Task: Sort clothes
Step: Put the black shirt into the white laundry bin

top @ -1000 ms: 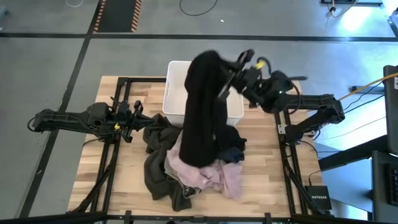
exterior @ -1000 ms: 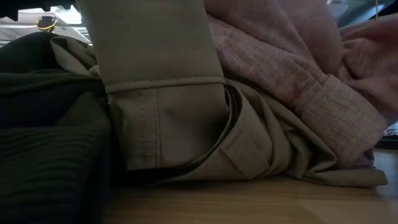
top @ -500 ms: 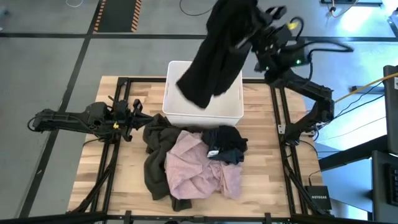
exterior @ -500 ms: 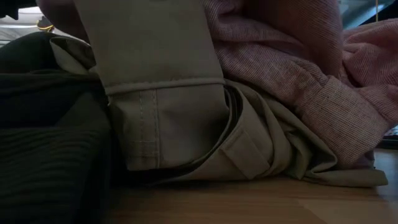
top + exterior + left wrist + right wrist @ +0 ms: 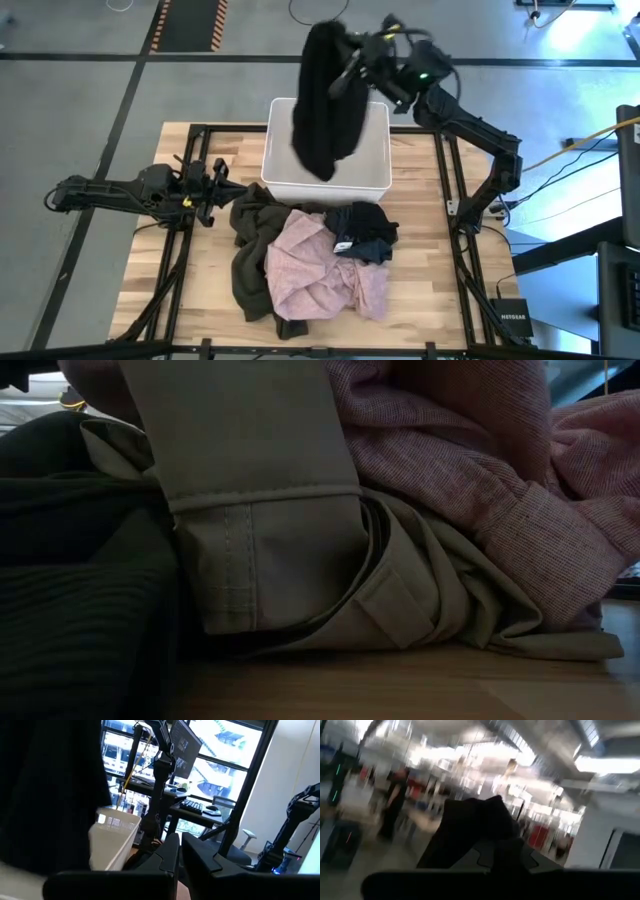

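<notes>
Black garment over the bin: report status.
Right gripper shut on black garment, hanging above white bin. Left gripper parked, shut, at table's left. Pink shirt, olive garment, dark blue garment unsorted. Path clear.

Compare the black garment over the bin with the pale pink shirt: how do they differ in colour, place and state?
The black garment is dark; the pale pink shirt is light. The black garment hangs from the shut right gripper above the white bin; the pink shirt lies crumpled on the table, unheld. Both are soft clothes.

Black garment (image 5: 325, 95) hangs over white bin (image 5: 375, 175), blocking its opening from above. Clothes pile (image 5: 310, 265) fills table centre (image 5: 205, 275); bare wood either side.
</notes>
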